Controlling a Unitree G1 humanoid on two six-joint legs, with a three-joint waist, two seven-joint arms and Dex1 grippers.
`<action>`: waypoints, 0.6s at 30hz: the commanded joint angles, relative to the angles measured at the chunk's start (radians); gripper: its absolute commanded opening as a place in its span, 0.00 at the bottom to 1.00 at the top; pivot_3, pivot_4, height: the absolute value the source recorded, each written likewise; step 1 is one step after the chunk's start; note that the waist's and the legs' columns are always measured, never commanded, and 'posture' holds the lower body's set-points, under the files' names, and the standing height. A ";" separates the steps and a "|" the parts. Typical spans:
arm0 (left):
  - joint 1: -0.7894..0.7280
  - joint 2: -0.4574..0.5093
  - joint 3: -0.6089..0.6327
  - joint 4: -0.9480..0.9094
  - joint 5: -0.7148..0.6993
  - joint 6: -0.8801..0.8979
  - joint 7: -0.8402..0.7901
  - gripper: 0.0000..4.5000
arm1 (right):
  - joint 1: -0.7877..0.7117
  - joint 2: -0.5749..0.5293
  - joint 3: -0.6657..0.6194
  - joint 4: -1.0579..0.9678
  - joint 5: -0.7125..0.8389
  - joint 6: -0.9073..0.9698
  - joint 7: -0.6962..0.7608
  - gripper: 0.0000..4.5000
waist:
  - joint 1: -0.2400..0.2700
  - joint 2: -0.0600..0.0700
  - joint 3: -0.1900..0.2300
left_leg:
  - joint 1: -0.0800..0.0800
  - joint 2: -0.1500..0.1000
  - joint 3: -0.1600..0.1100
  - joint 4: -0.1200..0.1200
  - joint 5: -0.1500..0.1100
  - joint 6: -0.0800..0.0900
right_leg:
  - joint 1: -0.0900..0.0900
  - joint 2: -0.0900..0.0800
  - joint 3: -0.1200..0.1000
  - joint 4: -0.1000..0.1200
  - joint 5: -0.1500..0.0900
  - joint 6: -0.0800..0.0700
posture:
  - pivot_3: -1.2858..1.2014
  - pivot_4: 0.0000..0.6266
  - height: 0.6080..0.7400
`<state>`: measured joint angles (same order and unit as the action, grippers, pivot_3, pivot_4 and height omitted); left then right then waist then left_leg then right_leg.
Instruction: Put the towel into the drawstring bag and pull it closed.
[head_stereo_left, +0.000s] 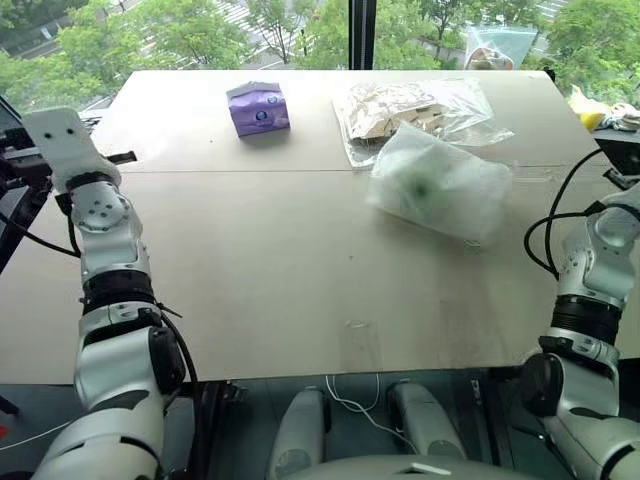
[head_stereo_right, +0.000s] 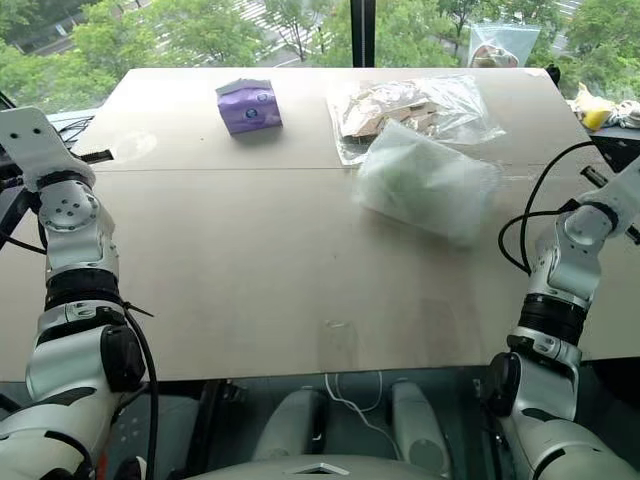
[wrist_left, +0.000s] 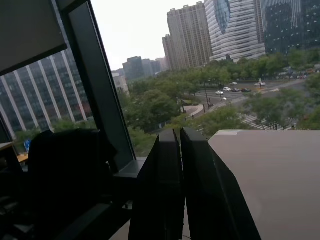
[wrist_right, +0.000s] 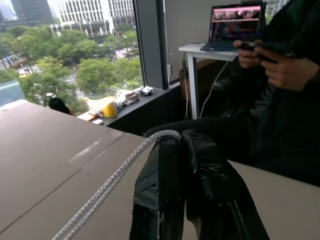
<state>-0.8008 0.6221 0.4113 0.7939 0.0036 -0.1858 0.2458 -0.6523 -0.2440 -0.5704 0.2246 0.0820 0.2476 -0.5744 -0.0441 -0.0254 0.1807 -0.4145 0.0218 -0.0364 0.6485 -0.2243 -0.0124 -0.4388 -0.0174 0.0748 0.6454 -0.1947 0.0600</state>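
The drawstring bag (head_stereo_left: 440, 182) lies on the right half of the table (head_stereo_left: 250, 260), translucent white and puffed up. The towel (head_stereo_left: 418, 186) shows as a pale green shape inside it. In the right wrist view my right gripper (wrist_right: 177, 139) is shut on a white cord (wrist_right: 107, 187) that runs from its fingertips down over the table. My right arm (head_stereo_right: 580, 250) reaches off past the table's right side. In the left wrist view my left gripper (wrist_left: 177, 134) is shut, held up beyond the table's left edge toward the window, with nothing seen between its fingers.
A purple tissue pack (head_stereo_left: 258, 108) sits at the back, left of the middle. A clear plastic bag of beige items (head_stereo_left: 405, 108) lies just behind the drawstring bag. A person (wrist_right: 280, 60) sits to the right of the table holding a phone, near a laptop (wrist_right: 237, 25).
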 joint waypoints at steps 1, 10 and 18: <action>-0.019 0.013 0.000 -0.011 -0.020 -0.009 -0.010 0.03 | -0.034 -0.013 0.048 -0.054 0.029 -0.001 0.076 0.00 | -0.002 0.000 0.000 | 0.000 0.000 0.000 0.000 0.000 0.000 | 0.000 0.000 0.000 0.000 0.000 0.000 | 0.52 0.24 1.00; -0.002 -0.147 -0.172 -0.113 -0.148 -0.032 -0.529 0.03 | -0.015 0.009 0.312 -0.132 0.148 0.265 0.460 0.00 | 0.000 0.000 -0.001 | 0.000 0.000 -0.001 0.001 0.000 0.000 | 0.001 0.001 -0.001 0.001 0.000 0.000 | 0.52 0.24 1.00; 0.129 -0.195 -0.324 -0.378 -0.283 0.141 -0.958 0.03 | 0.076 -0.056 0.349 -0.204 0.139 0.516 0.510 0.00 | -0.001 0.000 -0.001 | -0.002 0.000 -0.001 -0.001 0.000 0.000 | -0.001 0.000 0.000 0.000 0.000 -0.001 | 0.52 0.24 1.00</action>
<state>-0.6815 0.4256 0.1101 0.4987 -0.2368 -0.0818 -0.6326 -0.5632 -0.2721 -0.1828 0.0762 0.2412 0.7841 -0.0503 -0.0451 -0.0251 0.1801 -0.4160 0.0217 -0.0364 0.6476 -0.2243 -0.0124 -0.4395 -0.0172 0.0750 0.6450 -0.1948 0.0594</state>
